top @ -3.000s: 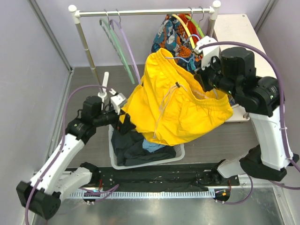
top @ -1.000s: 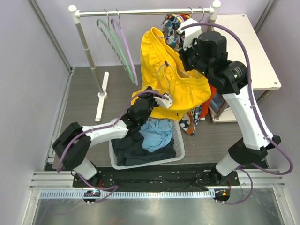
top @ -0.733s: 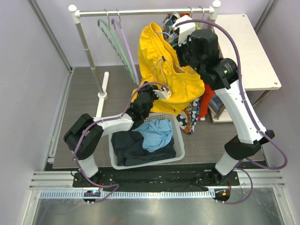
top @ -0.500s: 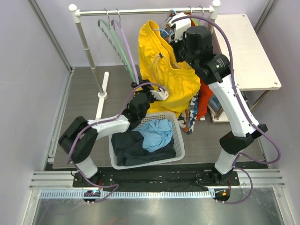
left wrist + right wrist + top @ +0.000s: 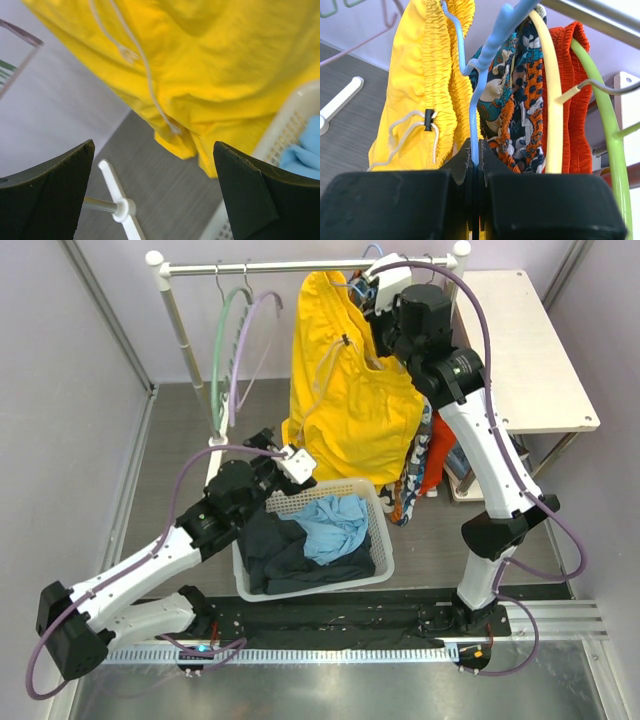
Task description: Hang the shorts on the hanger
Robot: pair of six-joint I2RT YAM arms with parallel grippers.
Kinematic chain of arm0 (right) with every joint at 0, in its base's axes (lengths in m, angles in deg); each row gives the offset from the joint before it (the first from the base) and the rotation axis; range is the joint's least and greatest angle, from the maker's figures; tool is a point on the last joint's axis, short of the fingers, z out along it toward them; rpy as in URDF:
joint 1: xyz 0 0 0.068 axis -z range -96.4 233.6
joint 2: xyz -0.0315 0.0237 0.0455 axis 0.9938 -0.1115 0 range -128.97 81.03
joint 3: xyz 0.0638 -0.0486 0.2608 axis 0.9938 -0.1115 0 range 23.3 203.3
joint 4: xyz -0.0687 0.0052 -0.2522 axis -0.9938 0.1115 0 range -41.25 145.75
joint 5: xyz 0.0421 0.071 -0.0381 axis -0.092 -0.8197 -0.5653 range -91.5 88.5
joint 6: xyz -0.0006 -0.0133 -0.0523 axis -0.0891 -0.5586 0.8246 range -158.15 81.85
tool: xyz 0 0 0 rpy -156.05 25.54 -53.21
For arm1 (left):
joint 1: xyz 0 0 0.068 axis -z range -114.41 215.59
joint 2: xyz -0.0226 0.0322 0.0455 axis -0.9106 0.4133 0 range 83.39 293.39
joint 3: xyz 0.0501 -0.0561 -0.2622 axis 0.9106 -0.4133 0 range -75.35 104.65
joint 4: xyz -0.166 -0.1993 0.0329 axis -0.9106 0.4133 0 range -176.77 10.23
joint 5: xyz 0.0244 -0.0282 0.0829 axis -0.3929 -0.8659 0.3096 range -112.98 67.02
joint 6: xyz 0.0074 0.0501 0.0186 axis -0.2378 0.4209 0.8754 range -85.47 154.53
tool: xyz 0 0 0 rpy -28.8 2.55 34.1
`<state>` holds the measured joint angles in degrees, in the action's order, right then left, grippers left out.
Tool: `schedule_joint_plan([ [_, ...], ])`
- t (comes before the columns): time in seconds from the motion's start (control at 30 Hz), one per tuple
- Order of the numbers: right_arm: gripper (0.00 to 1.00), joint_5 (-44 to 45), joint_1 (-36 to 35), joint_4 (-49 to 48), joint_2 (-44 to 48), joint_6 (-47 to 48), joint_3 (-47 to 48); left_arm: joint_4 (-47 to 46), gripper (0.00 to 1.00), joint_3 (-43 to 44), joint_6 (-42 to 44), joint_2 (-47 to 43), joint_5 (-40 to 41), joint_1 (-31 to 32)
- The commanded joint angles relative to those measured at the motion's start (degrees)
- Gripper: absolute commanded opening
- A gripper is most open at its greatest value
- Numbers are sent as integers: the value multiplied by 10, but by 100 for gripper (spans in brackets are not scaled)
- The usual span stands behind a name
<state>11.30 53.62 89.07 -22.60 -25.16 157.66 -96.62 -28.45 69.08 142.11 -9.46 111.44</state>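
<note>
- Now open: the left gripper stands with its jaws spread as wide as they go and nothing between them. A second ago it was open at the lower hem of the shorts.
- In the top view this gripper has drawn back to the far left corner of the laundry basket. In its own wrist view the yellow hem and drawstring hang ahead of both fingers and touch neither.
- The right gripper is pinched tight on one arm of the hanger, below the neck. Over the last seconds it has carried hanger and garment across to the rail.
- The shorts hang full length by their gathered waistband from the hanger's arm. They are at the rail's right half, just beside the patterned shorts, with the red-orange garment behind, above the basket's far edge.
- Judged from this, the garment's weight now rests on the hanger alone, so the hanging step looks all but done.
- What remains is seating the hook; whether it already lies over the rail cannot be told.
</note>
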Motion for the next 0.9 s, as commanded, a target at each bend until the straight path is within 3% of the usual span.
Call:
schedule_joint_plan([
  [0.0,1,14,0,-107,-9,0,34,97,100,-31,-61,-47,-101,2],
  [0.33,1,74,-1,-125,-47,-6,43,228,100,-22,-106,-121,-184,8],
  [0.6,2,82,-4,-125,-39,-6,15,261,100,0,-123,-123,-139,8],
  [0.8,1,109,-13,-129,-49,5,8,315,100,51,-196,-74,-87,8],
  [0.87,11,115,-15,-130,-51,8,7,320,100,55,-217,-76,-88,8],
])
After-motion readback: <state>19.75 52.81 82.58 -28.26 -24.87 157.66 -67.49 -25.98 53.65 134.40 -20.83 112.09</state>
